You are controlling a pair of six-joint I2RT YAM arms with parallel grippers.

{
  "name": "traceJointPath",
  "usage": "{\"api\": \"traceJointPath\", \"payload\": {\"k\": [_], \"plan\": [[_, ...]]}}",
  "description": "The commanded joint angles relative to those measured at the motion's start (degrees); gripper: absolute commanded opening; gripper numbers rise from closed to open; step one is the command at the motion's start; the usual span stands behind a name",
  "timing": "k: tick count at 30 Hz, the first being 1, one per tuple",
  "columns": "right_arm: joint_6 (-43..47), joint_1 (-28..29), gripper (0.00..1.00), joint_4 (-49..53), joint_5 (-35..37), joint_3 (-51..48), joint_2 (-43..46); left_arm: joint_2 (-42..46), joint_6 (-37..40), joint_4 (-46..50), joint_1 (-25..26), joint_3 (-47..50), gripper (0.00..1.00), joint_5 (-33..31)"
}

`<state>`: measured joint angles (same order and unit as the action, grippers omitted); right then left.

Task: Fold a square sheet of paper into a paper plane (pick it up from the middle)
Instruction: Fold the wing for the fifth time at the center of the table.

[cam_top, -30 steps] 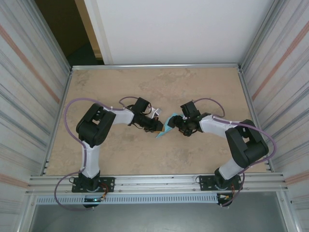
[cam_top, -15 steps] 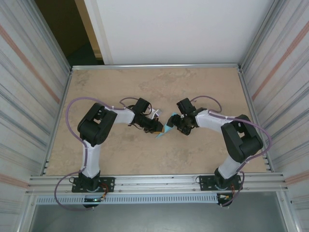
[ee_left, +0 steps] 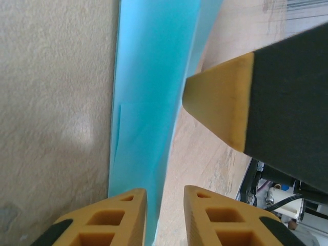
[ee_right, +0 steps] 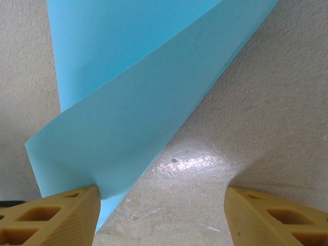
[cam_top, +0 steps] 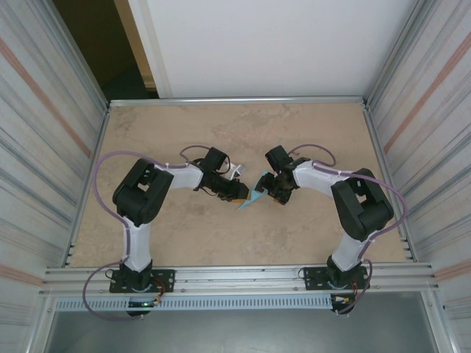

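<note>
Left gripper [ee_left: 165, 197]: we see the pads slightly apart, with the folded blue paper sheet [ee_left: 148, 102] standing on edge in the gap against one pad, probably a loose hold for regripping. Right gripper [ee_right: 161, 192] gapes wide, one finger touching the sheet, likely bracing it. The sheet sits in the middle of the table [cam_top: 184, 132], between both grippers.

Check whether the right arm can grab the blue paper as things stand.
Probably yes: the right gripper stands open astride the blue paper, whose edge seems to rest against one finger, and nothing lies between them.
</note>
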<state>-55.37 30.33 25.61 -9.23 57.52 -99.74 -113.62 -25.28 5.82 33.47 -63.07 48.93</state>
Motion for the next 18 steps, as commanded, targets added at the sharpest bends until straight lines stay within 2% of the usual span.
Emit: {"api": "traceJointPath", "payload": {"k": [1,9,18], "plan": [[-1.40,0.52,0.67,-0.40,1.94,-1.82,-5.51,2.94,2.99,2.60,0.04,1.39,0.29,-1.90],[-2.08,0.58,0.69,1.01,1.80,-0.42,-6.98,3.58,4.65,4.05,0.25,2.42,0.35,-3.18],[-2.80,0.53,0.68,2.25,1.68,0.58,-8.70,2.67,7.10,8.05,0.98,1.43,0.33,-6.81]]}}
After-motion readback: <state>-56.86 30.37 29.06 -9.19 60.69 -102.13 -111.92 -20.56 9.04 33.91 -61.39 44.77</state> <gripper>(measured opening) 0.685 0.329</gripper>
